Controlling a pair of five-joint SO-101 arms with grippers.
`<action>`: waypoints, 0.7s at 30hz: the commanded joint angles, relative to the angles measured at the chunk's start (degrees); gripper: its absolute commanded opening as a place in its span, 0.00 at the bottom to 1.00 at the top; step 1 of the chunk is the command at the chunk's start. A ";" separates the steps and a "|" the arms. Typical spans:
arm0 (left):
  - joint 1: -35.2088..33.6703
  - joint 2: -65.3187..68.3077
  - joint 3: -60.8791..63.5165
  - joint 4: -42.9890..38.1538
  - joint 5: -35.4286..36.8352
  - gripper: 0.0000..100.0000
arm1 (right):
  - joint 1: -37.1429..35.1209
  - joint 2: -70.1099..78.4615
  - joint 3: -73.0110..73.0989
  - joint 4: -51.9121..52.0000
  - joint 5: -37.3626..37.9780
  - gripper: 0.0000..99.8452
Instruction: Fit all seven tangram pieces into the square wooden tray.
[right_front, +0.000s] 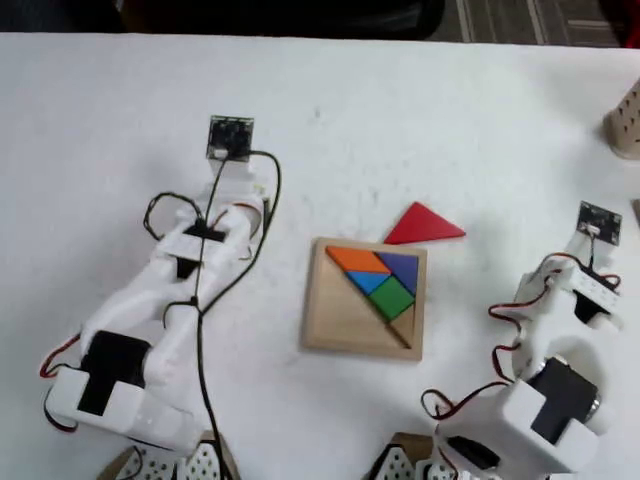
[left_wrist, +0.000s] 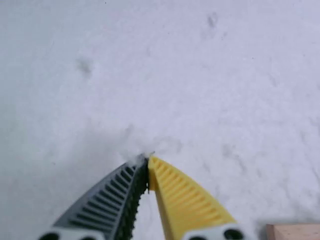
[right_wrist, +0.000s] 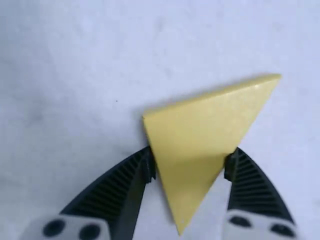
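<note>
1 red tri. (right_front: 424, 224) beside tray (right_front: 345, 325)

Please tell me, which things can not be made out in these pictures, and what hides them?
- High view: the right arm covers the yellow triangle and the right gripper shut on it.
- High view: the tray corner beside the green piece is wood-coloured; piece or bare floor, too small.
- Left wrist view: the edge cuts the tray to one corner.
</note>
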 joint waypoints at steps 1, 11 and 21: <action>-0.84 -0.31 -1.67 -1.58 -0.53 0.03 | -3.82 -0.75 -1.41 -0.92 0.44 0.20; -0.92 -0.40 -1.67 -1.58 -0.53 0.03 | -8.84 -9.80 -2.81 10.59 6.86 0.27; -0.92 -0.40 -1.67 -1.58 -0.53 0.03 | -8.40 -19.21 -3.16 14.29 -5.63 0.32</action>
